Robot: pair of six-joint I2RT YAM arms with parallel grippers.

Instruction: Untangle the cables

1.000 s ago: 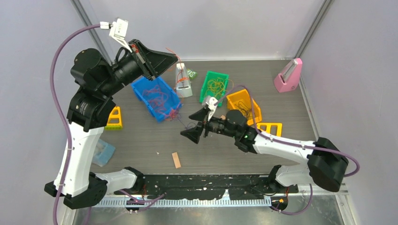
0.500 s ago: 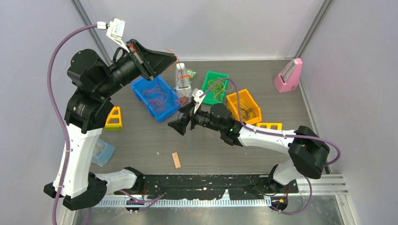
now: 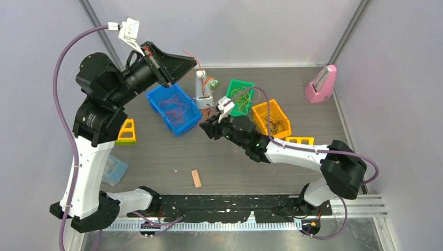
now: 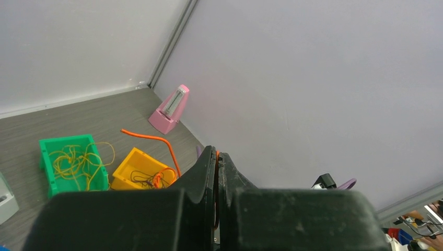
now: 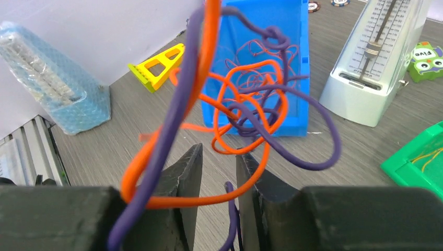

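A loose tangle of orange and purple cables (image 5: 251,104) hangs just in front of the blue bin (image 5: 261,21), with my right gripper (image 5: 219,151) right at it. Its jaws stand a little apart. An orange strand lies across both fingers and a purple strand runs down the gap beside the right finger (image 5: 251,178). From above, the right gripper (image 3: 209,127) sits low beside the blue bin's (image 3: 180,130) near corner. My left gripper (image 3: 194,61) is raised high at the back, shut on a thin orange cable (image 4: 151,137) that arcs away from its tips (image 4: 217,150).
The blue bin holds red strands, the green bin (image 3: 228,99) yellow ones, the yellow bin (image 3: 259,109) dark ones. A white metronome (image 3: 202,89), pink metronome (image 3: 320,84), yellow wedges (image 3: 127,132) (image 3: 300,141), a bubble-wrapped pack (image 3: 114,170) and a tan strip (image 3: 196,178) lie around.
The right arm swung left and then forward to the tangle by the blue bin, and its jaws narrowed from wide open. The left arm has barely moved.
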